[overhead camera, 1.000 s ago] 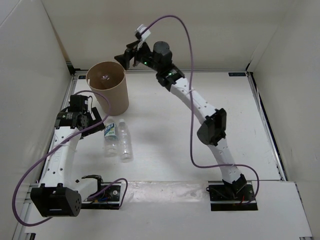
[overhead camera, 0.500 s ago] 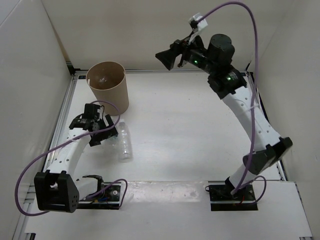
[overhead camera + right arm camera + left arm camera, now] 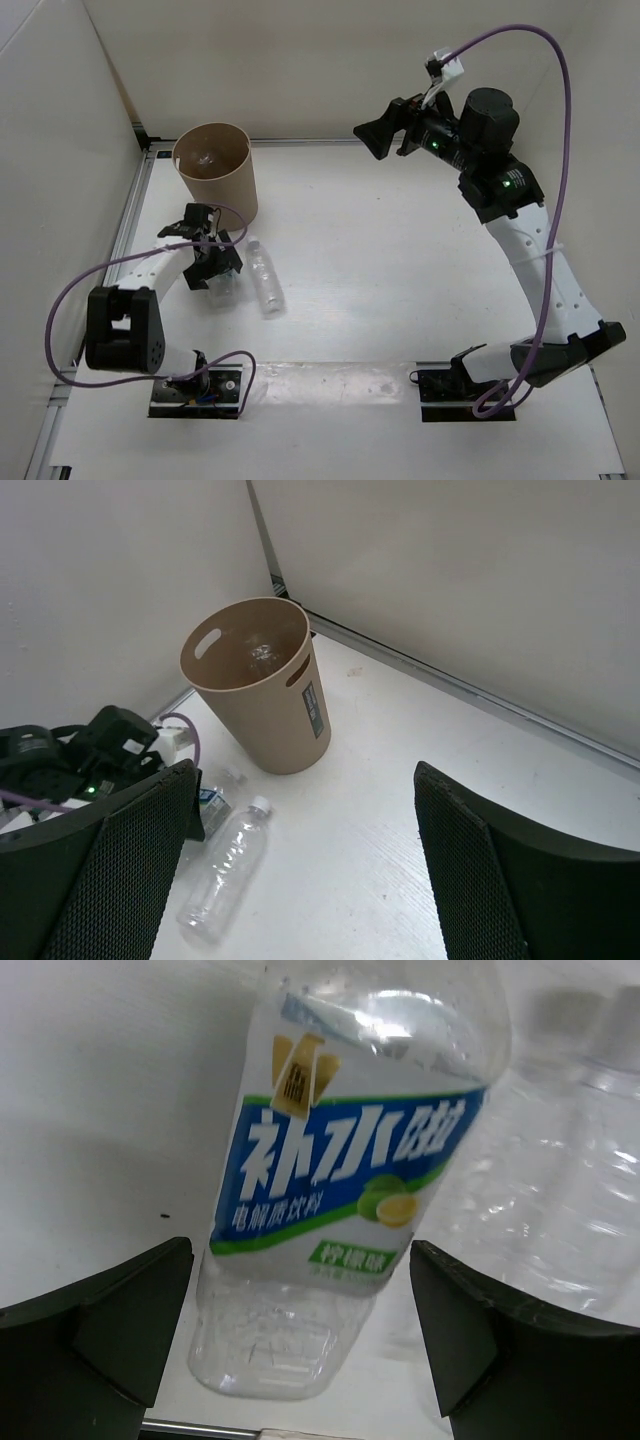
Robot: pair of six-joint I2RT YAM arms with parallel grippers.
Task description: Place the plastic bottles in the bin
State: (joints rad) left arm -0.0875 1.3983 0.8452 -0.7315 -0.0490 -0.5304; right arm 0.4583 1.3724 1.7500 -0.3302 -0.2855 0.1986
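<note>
A clear plastic bottle with a blue, white and green label (image 3: pixel 340 1210) lies on the table between the spread fingers of my left gripper (image 3: pixel 300 1330), which is open and not touching it. From above, that gripper (image 3: pixel 213 270) covers most of this bottle (image 3: pixel 224 291). A plain clear bottle (image 3: pixel 266 281) with a white cap lies just right of it, also seen as a plain bottle (image 3: pixel 225 870) from the right wrist. The tan bin (image 3: pixel 212 178) stands upright behind them; something clear glints in the bin (image 3: pixel 260 680). My right gripper (image 3: pixel 372 138) hangs open and empty, high at the back right.
White walls close in the left, back and right sides. A purple cable (image 3: pixel 70 300) loops beside the left arm. The left arm's body (image 3: pixel 80 765) sits well in front of the bin. Metal rails (image 3: pixel 135 200) edge the table.
My right arm swung from above the bin to the right and up, gripper open. My left gripper dropped over the labelled bottle. The plain bottle shifted slightly right.
</note>
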